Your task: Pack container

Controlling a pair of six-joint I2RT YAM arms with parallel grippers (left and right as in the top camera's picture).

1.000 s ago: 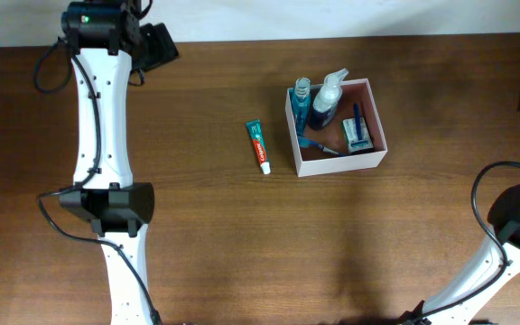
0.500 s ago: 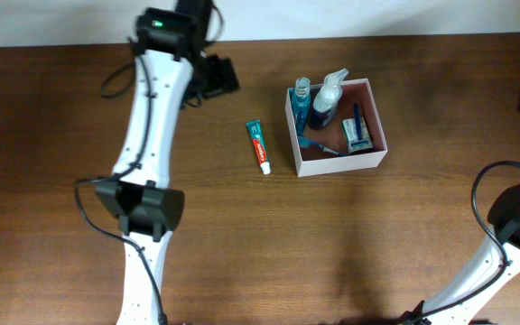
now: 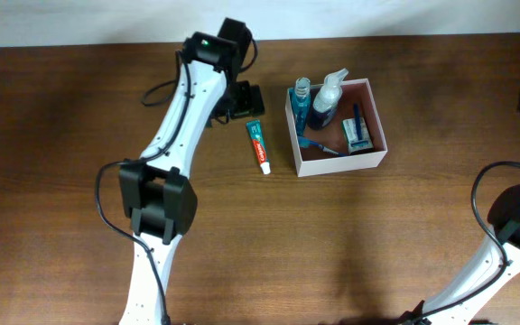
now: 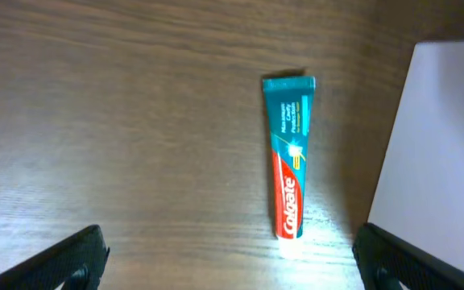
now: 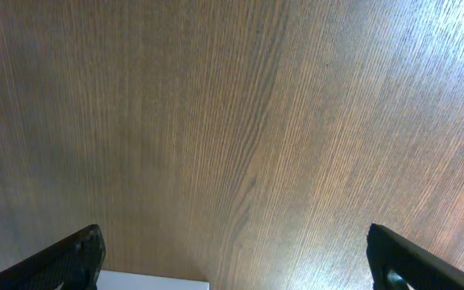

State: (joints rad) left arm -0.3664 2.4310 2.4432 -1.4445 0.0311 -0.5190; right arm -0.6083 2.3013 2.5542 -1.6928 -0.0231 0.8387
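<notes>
The container is sitting in the upper middle of the overhead view, a little right of centre, on the brown wooden table. Several toiletries are already resting inside it: a blue bottle and a pale bottle with a white pump top at its upper left corner, a small green-and-white packet toward its right side, and a thin blue item that I cannot name for sure. One thing is waiting outside: a tube of toothpaste is lying flat on the table just beside the left wall of the container, not touching it. The left gripper is hanging near the upper end of this tube, slightly up and left of it in the frame. In the left wrist view its fingers are standing fully apart and are gripping nothing, with the tube showing ahead of them. The right gripper is also spread fully and is holding nothing; its camera is showing almost only bare wood. I am judging that the packing is nearly done, and that the toothpaste is the last piece needing to go in.
</notes>
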